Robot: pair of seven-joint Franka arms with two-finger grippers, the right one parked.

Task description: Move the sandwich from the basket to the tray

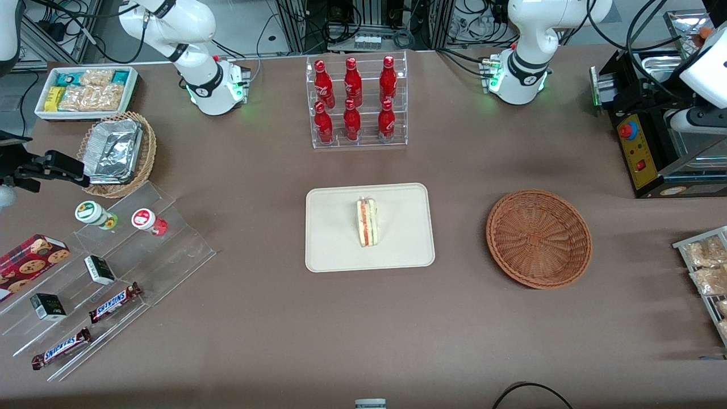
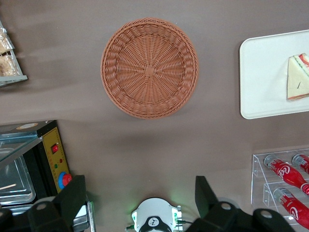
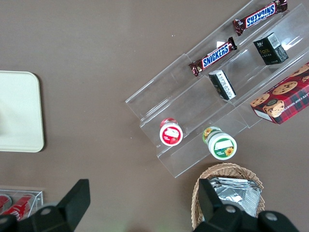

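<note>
The sandwich (image 1: pixel 367 222) sits mid-frame on the tray (image 1: pixel 335 250). The basket (image 1: pixel 538 238) lies bare at centre-right. High above it hangs the gripper (image 2: pixel 140 205), fingers spread wide, holding nothing.

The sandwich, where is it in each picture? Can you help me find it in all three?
Front view: the sandwich lies on the cream tray.
Left wrist view: the sandwich lies on the tray, beside the empty basket. The gripper is open, high above the table.
Right wrist view: the sandwich is not in it; only a corner of the tray shows.
Shared landmark: the tray.
</note>
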